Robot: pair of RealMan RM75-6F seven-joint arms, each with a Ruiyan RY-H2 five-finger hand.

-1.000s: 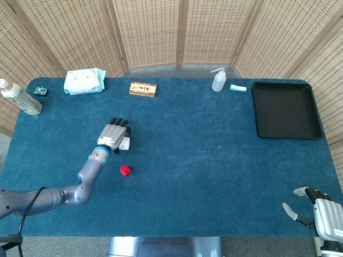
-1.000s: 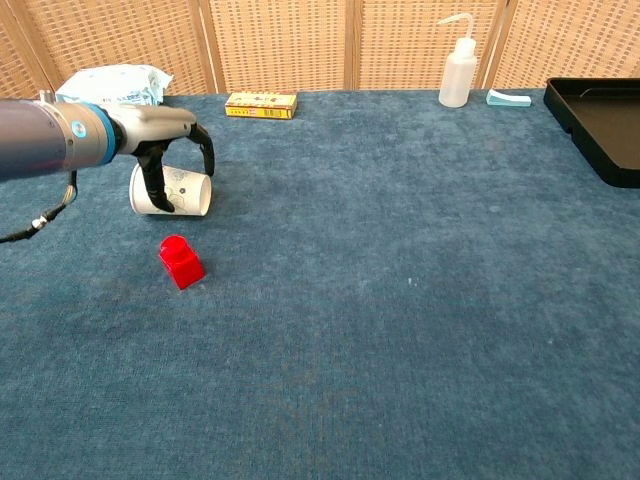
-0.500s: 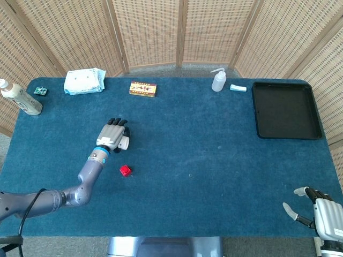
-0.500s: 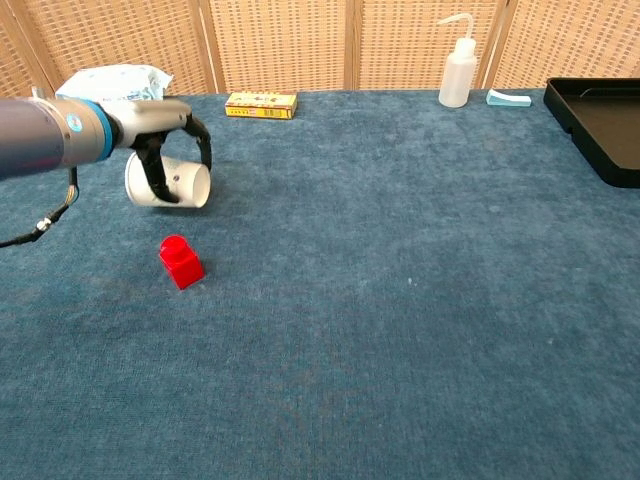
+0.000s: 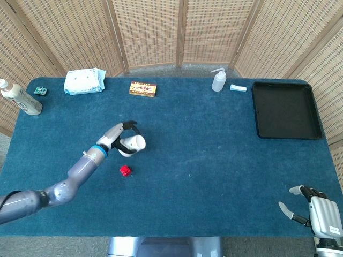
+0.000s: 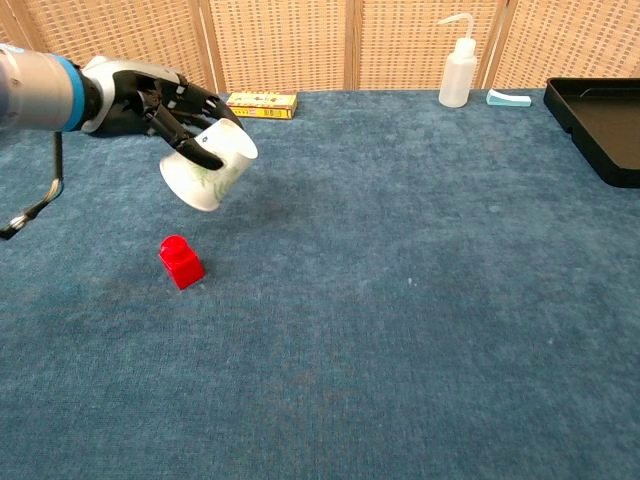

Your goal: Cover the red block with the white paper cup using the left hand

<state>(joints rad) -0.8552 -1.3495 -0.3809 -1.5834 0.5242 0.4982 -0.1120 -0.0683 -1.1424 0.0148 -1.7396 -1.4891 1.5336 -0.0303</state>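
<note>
Head view: a second ago the left hand [image 5: 119, 138] lay flat over the cup [image 5: 132, 144] on the table [image 5: 214, 155]; now the hand has turned onto its side and the cup shows clearly at its right, gripped in the dark fingers [image 5: 130, 126]. The block [image 5: 125, 171] sits where it was, just below the cup and apart from it. The right hand [image 5: 316, 211] rests at the table's near right corner, fingers spread and holding nothing, shifted slightly.

Chest view: earlier the cup [image 6: 209, 166] lay on its side on the cloth under the left hand [image 6: 160, 98]. Now it is lifted clear of the table [image 6: 420, 300], tilted with its mouth down-left. The hand's fingers [image 6: 190, 140] wrap its upper end. The block [image 6: 181, 262] stands on the cloth below the cup, slightly left of it, untouched.
</note>
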